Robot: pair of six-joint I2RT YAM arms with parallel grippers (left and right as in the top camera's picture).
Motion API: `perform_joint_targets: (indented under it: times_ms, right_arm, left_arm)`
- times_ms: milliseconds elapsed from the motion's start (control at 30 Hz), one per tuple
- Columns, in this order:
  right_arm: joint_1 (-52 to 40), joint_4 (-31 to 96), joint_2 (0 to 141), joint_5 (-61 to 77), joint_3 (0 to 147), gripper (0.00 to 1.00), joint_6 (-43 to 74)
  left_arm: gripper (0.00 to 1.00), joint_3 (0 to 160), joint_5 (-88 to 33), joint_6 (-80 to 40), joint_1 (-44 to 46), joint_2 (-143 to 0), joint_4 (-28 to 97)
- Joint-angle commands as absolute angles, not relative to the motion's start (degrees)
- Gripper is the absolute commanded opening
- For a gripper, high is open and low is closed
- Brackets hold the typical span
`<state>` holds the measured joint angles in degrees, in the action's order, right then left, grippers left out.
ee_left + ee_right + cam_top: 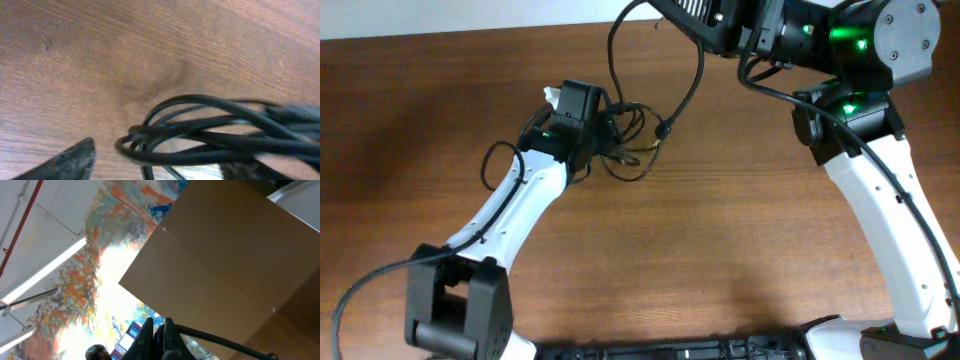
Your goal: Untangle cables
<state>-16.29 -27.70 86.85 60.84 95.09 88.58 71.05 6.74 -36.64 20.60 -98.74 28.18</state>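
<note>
The left gripper (pixel 603 122) sits over the tangled cables (pixel 625 140) near the table's (pixel 740 250) far edge; how far it is open cannot be told. The right gripper (pixel 161 336) is closed on one cable (pixel 215 341), lifted beyond that edge. Bare wood lies open all around.

We've got two arms w/ white link shells, black joint housings, green LEDs lit, thin black cables along each; dark textured fingertips (pixel 70 162).
</note>
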Motion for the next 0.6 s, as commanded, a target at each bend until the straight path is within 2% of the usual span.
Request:
perform_joint_targets:
  times_ms: [0,33,133,233,300,333,367,400,433,500,567]
  right_arm:
    - [-16.53,-28.32,86.30,61.73,96.23,0.04,88.99]
    - [-16.49,-28.29,86.30,62.17,96.23,0.04,88.95]
    - [-16.43,-28.01,86.30,63.46,96.23,0.04,87.20]
    - [-15.11,-22.61,86.32,65.17,96.23,0.04,81.06]
    - [-12.05,-7.40,86.32,65.80,96.23,0.04,72.38]
    - [-11.42,-1.85,86.37,65.78,96.23,0.04,69.80]
    - [-11.22,0.73,86.54,65.82,96.20,0.04,67.68]
    - [-11.25,3.03,86.72,65.98,96.18,0.04,65.39]
    - [-11.66,4.89,86.98,66.26,96.16,0.04,63.00]
    - [-12.34,5.19,87.48,67.26,96.16,0.04,61.67]
    - [-12.43,5.19,87.81,68.03,96.16,0.04,61.67]
  left_arm:
    - [0.20,71.18,8.45,-36.40,19.62,-101.03,26.52]
    - [0.00,71.18,8.43,-36.40,19.27,-101.03,26.11]
    - [0.00,71.20,8.14,-36.40,18.11,-100.84,25.61]
    - [0.00,71.20,0.89,-36.42,15.90,-98.06,25.67]
    - [0.00,71.20,-4.69,-36.45,13.37,-93.06,25.69]
    - [0.20,71.20,-6.68,-36.45,12.69,-91.81,25.69]
    - [0.48,71.20,-8.47,-36.45,12.32,-91.07,25.71]
    - [0.71,71.20,-11.00,-36.45,12.21,-90.80,25.74]
    - [0.82,71.20,-15.44,-36.42,12.36,-91.02,26.24]
    - [0.82,71.20,-18.94,-36.42,13.30,-91.29,28.16]
    - [0.87,71.18,-18.90,-36.40,15.29,-91.61,30.81]
